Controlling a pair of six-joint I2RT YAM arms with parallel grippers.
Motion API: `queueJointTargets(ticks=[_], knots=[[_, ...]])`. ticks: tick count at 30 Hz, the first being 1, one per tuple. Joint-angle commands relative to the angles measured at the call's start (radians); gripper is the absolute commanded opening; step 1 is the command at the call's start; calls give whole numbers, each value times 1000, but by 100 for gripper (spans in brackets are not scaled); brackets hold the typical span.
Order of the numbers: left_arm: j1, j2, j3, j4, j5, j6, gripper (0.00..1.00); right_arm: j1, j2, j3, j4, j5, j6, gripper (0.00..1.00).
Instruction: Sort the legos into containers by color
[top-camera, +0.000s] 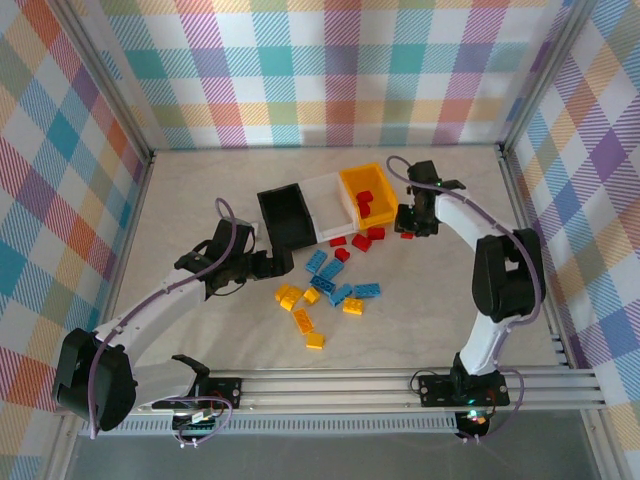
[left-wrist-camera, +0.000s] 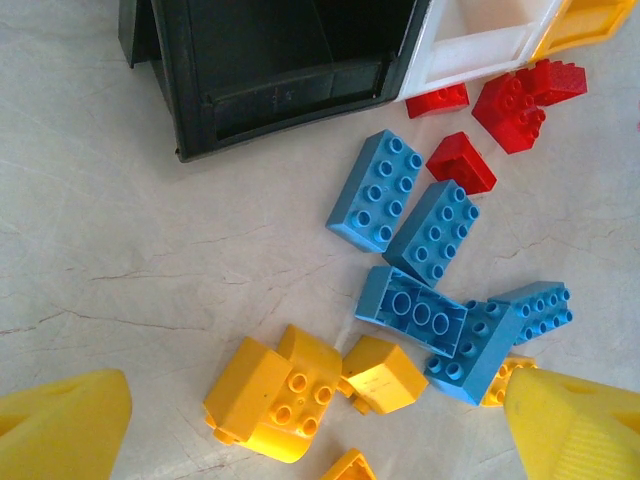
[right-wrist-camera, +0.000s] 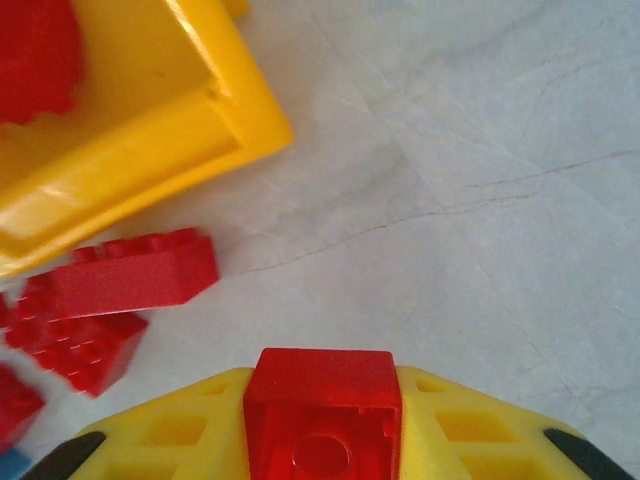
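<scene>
Top view: your left gripper (top-camera: 272, 264) near black bin (top-camera: 287, 218), jaws apart. Your right gripper (top-camera: 408, 228) just right of orange bin (top-camera: 362, 170), clamped on red brick (top-camera: 407, 235). Loose legos (top-camera: 330, 280) on table between arms.

Left wrist: fingers (left-wrist-camera: 60, 430) spread wide over yellow bricks (left-wrist-camera: 270, 395); blue bricks (left-wrist-camera: 400, 190) beyond.

Right wrist: red brick pinched tight between your fingers; more red bricks (right-wrist-camera: 120, 275) lie beside orange bin corner.

We see a black bin (top-camera: 283, 215), a white bin (top-camera: 330, 205) and an orange-yellow bin (top-camera: 355, 180); red bricks (left-wrist-camera: 515, 105), blue bricks (left-wrist-camera: 375, 190) and yellow bricks (left-wrist-camera: 270, 395); a pale cream tabletop (top-camera: 200, 180) with faint grey veins; walls (top-camera: 330, 60) in pastel plaid of teal, orange, yellow and lilac
</scene>
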Motion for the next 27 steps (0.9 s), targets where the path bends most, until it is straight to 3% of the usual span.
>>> queueJointTargets(ticks=[1,6,16,27], knots=[[9,7,-7,6,5,-3,96,23,-34,88,-32,-51,14,35],[10,3,-7,0,4,2,96,52,48,257,-56,-101,14,35],[20,-20,6,-47,-16,28,96,76,360,599,-99,-130,-12,35],[31,-9,12,-56,-17,38,96,76,480,661,-103,-128,-20,41]])
